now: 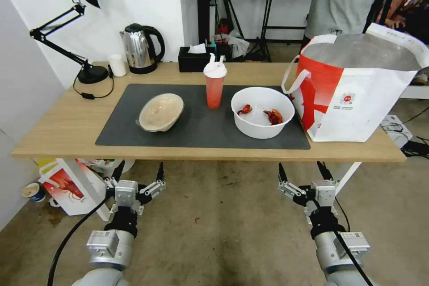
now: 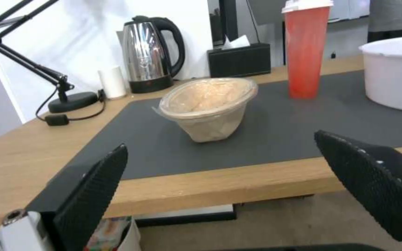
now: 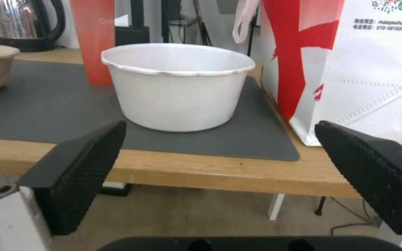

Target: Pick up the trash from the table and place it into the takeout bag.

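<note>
A light-wood table (image 1: 67, 120) stood w/ a dark grey mat (image 1: 201, 129) across its middle. Along the back edge, left to right: black desk lamp (image 1: 85, 27), small white cup (image 1: 117, 65), steel kettle (image 1: 140, 48), black tissue box (image 1: 195, 59). On the mat sat the trash: a beige bowl (image 1: 161, 111) at left, tilted; a tall red cup (image 1: 215, 84) w/ white lid in the middle, upright; a white bowl (image 1: 262, 112) w/ red food scraps at right. The bag (image 1: 357, 89), white w/ red panel and foil lining, stood open on the table's right end, just beside the white bowl. Nothing lay between the near table edge and the bowls.

Floor was bare concrete; a red-and-white box (image 1: 67, 187) and a small tub sat under the table's left end. Tripods stood in the room behind.

Both arms were held in front of the table, grippers a little above its top. Left gripper (image 1: 138, 172) faced the beige bowl, fingers spread, holding nothing. Right gripper (image 1: 303, 171) faced the white bowl, fingers likewise spread & empty
</note>
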